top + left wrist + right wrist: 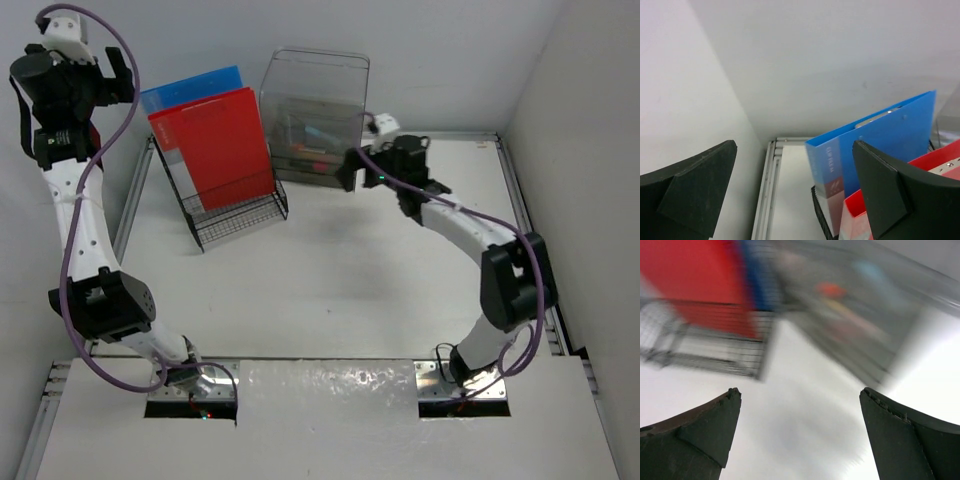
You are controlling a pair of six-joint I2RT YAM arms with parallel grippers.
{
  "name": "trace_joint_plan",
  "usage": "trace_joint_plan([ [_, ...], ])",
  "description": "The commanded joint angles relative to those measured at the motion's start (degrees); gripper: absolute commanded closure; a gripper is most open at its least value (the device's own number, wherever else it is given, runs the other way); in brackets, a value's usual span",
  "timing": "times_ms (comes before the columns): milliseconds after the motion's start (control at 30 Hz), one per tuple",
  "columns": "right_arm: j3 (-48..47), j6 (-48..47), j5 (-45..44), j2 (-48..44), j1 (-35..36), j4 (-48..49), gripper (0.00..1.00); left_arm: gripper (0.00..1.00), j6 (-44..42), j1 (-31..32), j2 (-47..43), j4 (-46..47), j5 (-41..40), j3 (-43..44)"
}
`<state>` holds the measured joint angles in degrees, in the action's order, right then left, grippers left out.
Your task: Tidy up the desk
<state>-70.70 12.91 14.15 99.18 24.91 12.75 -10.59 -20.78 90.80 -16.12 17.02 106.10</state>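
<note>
Nearby on desk (330,280): wire rack (235,222) holding red folder (215,145), blue folder (190,90); clear box (315,95).

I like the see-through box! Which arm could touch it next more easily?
Probably right: the right gripper, open, hovers just before the clear box; the left gripper is up beside the blue folder.

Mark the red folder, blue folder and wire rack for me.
red folder (215,150): top external view, middle of its front cover.
blue folder (885,132): left wrist view, middle of its cover.
wire rack (240,222): top external view, front mesh wall.
</note>
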Motion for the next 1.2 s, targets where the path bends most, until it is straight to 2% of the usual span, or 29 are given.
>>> trace_joint_plan([
  [0,8.94,6.87,-10.27,-7.92,-6.26,-1.87,0.01,0.00,5.23,-1.20,-1.93,-6.38,-6.64,0.87],
  [67,13.37,6.00,-13.43,-14.15,-9.08,0.77,0.01,0.00,4.62,-1.29,-3.78,-5.77,-5.95,-3.77],
  [133,16.37,5.12,-16.51,-16.90,-11.44,-0.96,0.01,0.00,4.35,-1.37,-5.90,-5.76,-5.85,-5.72],
  [300,17.96,6.33,-22.05,-19.46,-18.55,-5.54,0.01,0.00,3.47,-1.72,-11.16,-9.28,-14.28,-11.69],
  [367,17.79,7.92,-24.68,-18.76,-20.42,-9.31,0.01,0.00,2.51,-1.90,-15.02,-7.45,-14.47,-19.41],
  [500,19.28,8.10,-40.21,-18.32,-21.48,-11.08,0.01,0.00,2.59,-1.90,-20.05,-3.66,-10.69,-33.22],
  [733,19.63,13.63,-48.68,-20.86,-21.48,-15.30,0.01,0.00,-2.22,-1.90,-24.97,5.82,-15.34,-53.86],
  [833,21.29,13.55,-48.87,-23.23,-21.48,-14.78,0.01,0.01,-3.90,-1.90,-25.59,7.15,-18.23,-58.02],
  [1000,25.69,12.23,-50.45,-26.49,-21.48,-9.69,0.01,0.00,-4.09,-1.81,-26.91,10.75,-12.54,-64.69],
  [1167,26.75,11.44,-51.59,-29.74,-21.48,-9.94,0.01,0.00,-3.47,-1.81,-25.68,9.18,-11.48,-63.57],
])
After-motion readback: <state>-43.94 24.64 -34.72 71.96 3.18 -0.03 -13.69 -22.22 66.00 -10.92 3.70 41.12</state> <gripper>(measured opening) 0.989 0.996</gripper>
